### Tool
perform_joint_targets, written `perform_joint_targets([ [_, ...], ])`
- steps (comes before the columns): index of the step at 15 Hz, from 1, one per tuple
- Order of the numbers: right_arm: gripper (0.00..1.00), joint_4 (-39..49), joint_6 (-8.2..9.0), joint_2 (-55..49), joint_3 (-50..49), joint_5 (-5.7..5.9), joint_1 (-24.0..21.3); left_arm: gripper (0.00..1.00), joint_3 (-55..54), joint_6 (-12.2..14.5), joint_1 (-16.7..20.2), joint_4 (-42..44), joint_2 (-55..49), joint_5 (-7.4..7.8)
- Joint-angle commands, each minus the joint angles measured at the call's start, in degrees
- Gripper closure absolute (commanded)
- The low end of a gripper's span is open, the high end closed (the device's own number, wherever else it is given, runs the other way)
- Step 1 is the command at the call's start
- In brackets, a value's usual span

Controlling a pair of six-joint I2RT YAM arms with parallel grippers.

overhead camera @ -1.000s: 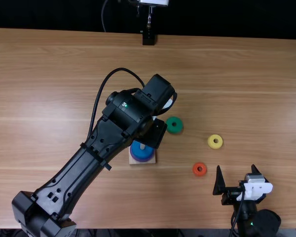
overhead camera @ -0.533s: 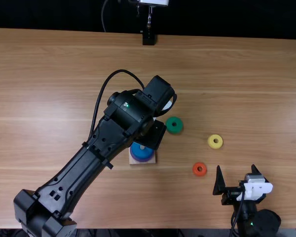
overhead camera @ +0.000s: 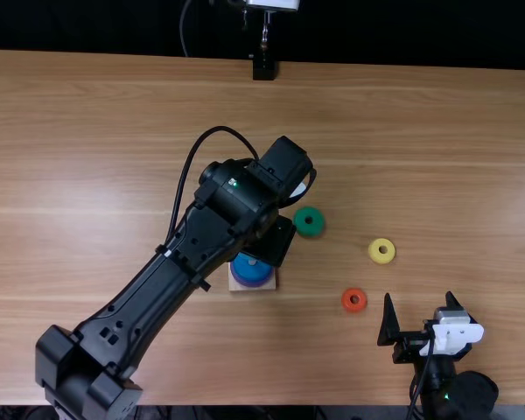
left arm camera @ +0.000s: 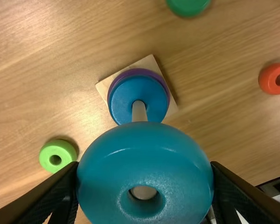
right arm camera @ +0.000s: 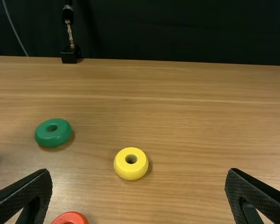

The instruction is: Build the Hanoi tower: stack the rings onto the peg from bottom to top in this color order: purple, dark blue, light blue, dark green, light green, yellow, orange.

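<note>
Gripper at the near right of the table (overhead camera: pixel 437 157): the right gripper (overhead camera: pixel 420 302) has its fingers released and well apart, with nothing between them. Orange ring (overhead camera: pixel 346 303): flat on the table, near the right gripper's fingers and farther from the near edge.

Base (left arm camera: pixel 151 63): on the table, left of the orange ring. Purple ring (left arm camera: pixel 130 72): bottom of the stack. Dark blue ring (left arm camera: pixel 123 100): directly on top of it. Peg (left arm camera: pixel 139 112): upright through the stack. Light green ring (left arm camera: pixel 45 158): flat on the table near the base, on roughly the opposite side from the orange ring.

Left gripper (overhead camera: pixel 277 238): over the base area, with its fingers grasping the light blue ring (left arm camera: pixel 144 154) by opposite sides. The light blue ring hides part of the peg in the left wrist view, and a pale patch shows in its hole. Whether the peg enters the hole cannot be told.

Yellow ring (overhead camera: pixel 375 253): flat on the table, farther than the orange ring and slightly to its right. Dark green ring (overhead camera: pixel 309 231): flat on the table, farther again, to the right of the left gripper. Stand (overhead camera: pixel 263 68): at the far edge, before a dark backdrop
</note>
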Motion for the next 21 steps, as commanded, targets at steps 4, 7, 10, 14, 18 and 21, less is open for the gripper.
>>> perform_joint_targets([
  [4,0.0,-4.43,0.4,-0.1,-4.09,-0.86,-0.84,0.0,-0.97,-0.48,-0.31,-0.33,0.55,0.31],
  [7,0.0,-4.43,0.29,-0.1,-4.09,-0.86,-0.84,0.0,-0.01,-0.16,0.05,-0.02,0.12,-0.53],
  [10,0.0,-4.43,0.4,-0.1,-4.09,-0.75,-0.84,0.0,4.3,-0.16,2.42,1.67,-0.32,-0.42],
  [14,0.0,-4.43,0.29,-0.1,-4.09,-0.75,-0.84,0.0,2.01,-0.06,9.45,13.17,-7.8,-0.42],
  [18,0.0,-4.43,0.29,-0.1,-4.09,-0.75,-0.84,0.0,-15.91,-0.16,18.5,25.93,-21.77,-1.27],
  [21,0.0,-4.43,0.29,-0.1,-4.09,-0.75,-0.84,0.0,-32.35,-0.58,24.22,42.91,-33.99,-5.59],
])
